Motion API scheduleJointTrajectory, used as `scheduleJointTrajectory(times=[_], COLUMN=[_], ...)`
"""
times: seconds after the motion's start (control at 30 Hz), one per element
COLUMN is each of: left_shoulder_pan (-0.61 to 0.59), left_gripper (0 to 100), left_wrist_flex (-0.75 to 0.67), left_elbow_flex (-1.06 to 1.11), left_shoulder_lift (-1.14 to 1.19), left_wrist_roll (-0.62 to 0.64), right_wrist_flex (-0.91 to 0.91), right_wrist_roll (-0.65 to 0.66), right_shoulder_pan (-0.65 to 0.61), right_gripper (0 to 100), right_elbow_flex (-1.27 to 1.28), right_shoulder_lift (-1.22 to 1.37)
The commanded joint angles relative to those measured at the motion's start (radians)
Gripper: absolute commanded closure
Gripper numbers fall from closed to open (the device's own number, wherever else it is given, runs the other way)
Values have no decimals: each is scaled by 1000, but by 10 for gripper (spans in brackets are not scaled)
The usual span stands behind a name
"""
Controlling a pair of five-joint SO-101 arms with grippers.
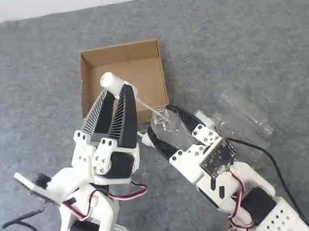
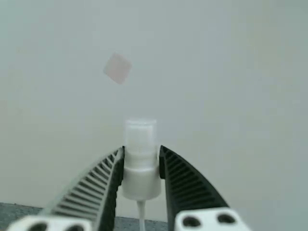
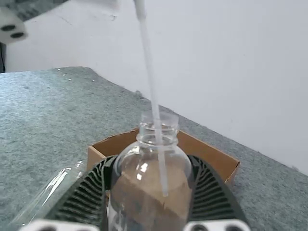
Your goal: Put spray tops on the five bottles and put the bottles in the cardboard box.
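My left gripper (image 1: 116, 95) is shut on a white spray top (image 1: 114, 85), raised over the cardboard box (image 1: 91, 66). In the left wrist view the spray top (image 2: 140, 161) stands upright between the ribbed fingers (image 2: 107, 185). Its thin dip tube (image 1: 145, 104) slants down into the open neck of a clear bottle (image 1: 166, 126), and my right gripper (image 1: 171, 125) is shut on that bottle. The right wrist view has the bottle (image 3: 150, 180) upright between the jaws with the tube (image 3: 153, 103) reaching inside it.
More clear bottles (image 1: 242, 113) lie on the grey carpet to the right of the held bottle; one (image 3: 45, 195) lies beside the right gripper. The box (image 3: 202, 151) is open behind the bottle. A pale wall stands beyond the carpet.
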Motion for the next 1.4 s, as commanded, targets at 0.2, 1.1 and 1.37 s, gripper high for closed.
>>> scheduleJointTrajectory(times=[0.2, 1.1, 1.37], left_shoulder_pan=[14, 141, 181], left_gripper=[987, 985, 967], left_wrist_flex=[63, 207, 218], left_elbow_flex=[-8, 31, 56], left_shoulder_lift=[-8, -8, -9], left_wrist_roll=[-20, -209, -341], right_wrist_flex=[5, 53, 56], right_wrist_roll=[14, 14, 14], right_shoulder_pan=[-4, 59, 61], right_gripper=[972, 991, 991], right_elbow_flex=[21, 21, 21], right_shoulder_lift=[-16, -18, -18])
